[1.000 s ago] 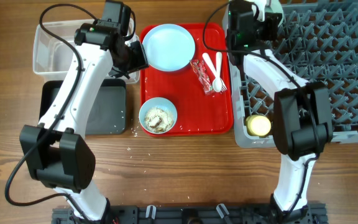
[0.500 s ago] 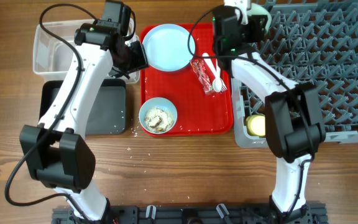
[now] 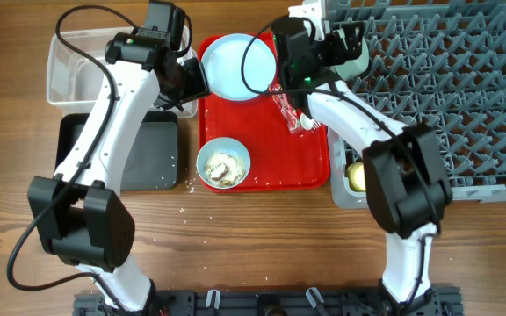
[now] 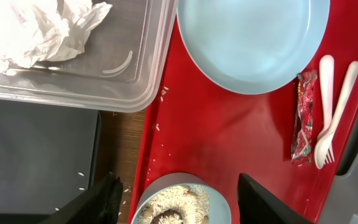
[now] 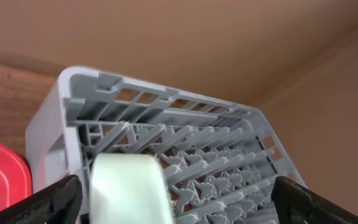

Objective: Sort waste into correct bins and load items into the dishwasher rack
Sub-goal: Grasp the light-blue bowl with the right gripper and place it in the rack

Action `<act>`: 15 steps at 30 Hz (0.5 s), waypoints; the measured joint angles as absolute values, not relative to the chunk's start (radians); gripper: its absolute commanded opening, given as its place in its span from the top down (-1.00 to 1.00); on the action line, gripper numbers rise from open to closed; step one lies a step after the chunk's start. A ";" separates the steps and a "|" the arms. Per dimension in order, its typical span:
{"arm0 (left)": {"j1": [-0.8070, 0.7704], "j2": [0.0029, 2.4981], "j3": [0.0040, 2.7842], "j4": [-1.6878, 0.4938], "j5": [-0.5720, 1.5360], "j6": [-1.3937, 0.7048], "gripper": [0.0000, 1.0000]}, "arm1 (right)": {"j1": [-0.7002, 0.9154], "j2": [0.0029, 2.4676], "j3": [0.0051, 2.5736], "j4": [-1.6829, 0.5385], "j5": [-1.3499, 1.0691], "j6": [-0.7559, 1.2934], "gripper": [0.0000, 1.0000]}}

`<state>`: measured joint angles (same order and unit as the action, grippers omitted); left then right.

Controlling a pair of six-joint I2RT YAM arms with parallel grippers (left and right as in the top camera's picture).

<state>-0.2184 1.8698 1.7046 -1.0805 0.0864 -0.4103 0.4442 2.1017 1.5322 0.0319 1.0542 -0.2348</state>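
Observation:
My right gripper [image 3: 336, 42] is open at the far left corner of the grey dishwasher rack [image 3: 446, 88]. A pale mint bowl [image 5: 129, 186] stands on edge among the pegs, loose between the wide jaws of the right gripper [image 5: 179, 208]. My left gripper [image 4: 182, 202] is open above the left edge of the red tray, behind a pale blue bowl [image 4: 173, 205] of rice scraps. On that tray lie a pale blue plate [image 4: 250, 37], a red-and-white wrapper [image 4: 303, 115], a white spoon [image 4: 325, 87] and a fork [image 4: 335, 118]. A yellow cup [image 3: 358, 176] sits in the rack.
The clear tub [image 3: 73, 70] at the back left holds crumpled white tissue [image 4: 36, 31]. The black tray [image 3: 152, 154] lies in front of it, with rice grains scattered on it and on the wooden table [image 3: 200, 211]. The left arm [image 3: 117, 96] reaches over both bins.
The right gripper has opened and let go of the mint bowl in the rack's corner, and its arm has swung left. The left arm has not moved.

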 measured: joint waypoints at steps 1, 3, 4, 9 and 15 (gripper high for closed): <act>-0.220 1.870 1.705 -1.081 0.086 -0.409 -0.21 | 0.443 2.071 1.532 0.004 1.045 -0.208 -0.99; -0.226 1.870 1.705 -1.081 0.086 -0.398 -0.28 | 0.437 1.988 1.533 -0.074 1.003 -0.139 -0.99; -0.233 1.870 1.705 -1.080 0.087 -0.387 -0.30 | 0.429 1.928 1.532 -0.151 0.955 -0.087 -0.99; -0.350 1.870 1.705 -1.036 0.095 -0.324 -0.36 | 0.241 1.587 1.534 -0.508 0.540 0.168 -1.00; -0.540 1.907 1.705 -0.901 0.094 -0.383 -0.36 | -0.025 1.340 1.538 -0.780 0.148 0.279 -0.99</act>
